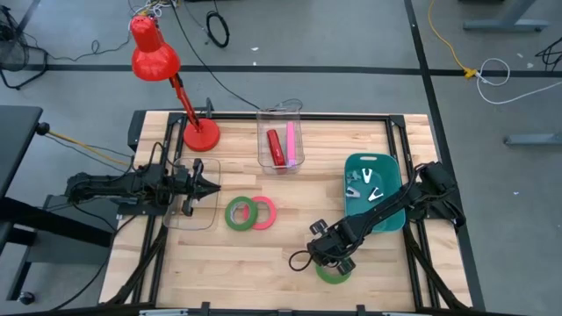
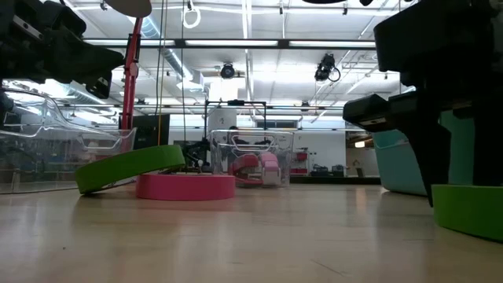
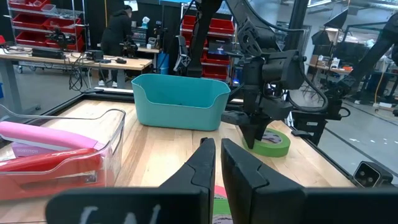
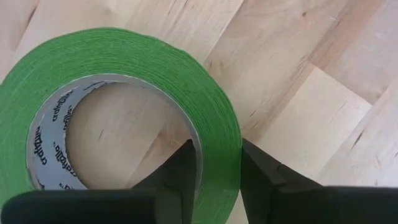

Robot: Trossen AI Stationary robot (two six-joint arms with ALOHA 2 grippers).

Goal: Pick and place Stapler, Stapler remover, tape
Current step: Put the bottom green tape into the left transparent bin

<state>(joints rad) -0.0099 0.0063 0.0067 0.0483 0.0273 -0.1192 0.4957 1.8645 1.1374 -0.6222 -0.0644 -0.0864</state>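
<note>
The right gripper (image 4: 217,180) pinches the wall of the green tape ring (image 4: 124,106), one finger inside the hole, one outside, low and right of centre in the high view. The grip looks seated, probably; lift straight. The left gripper (image 1: 204,184), clenched empty, waits at left.

A pale wooden table (image 1: 263,263) with a black frame around its edges carries everything. A red desk lamp (image 1: 200,133) stands on its base near the far left corner. A clear plastic bin (image 1: 281,140) sits at the middle of the far edge, and a second clear container (image 1: 190,211) lies near the left edge. A teal bin (image 1: 386,215) rests toward the right edge. Near the table's middle a green tape ring (image 1: 238,213) leans on a pink-red tape ring (image 1: 263,211). Another green tape ring (image 1: 334,272) lies flat close to the near edge, right of centre.
</note>
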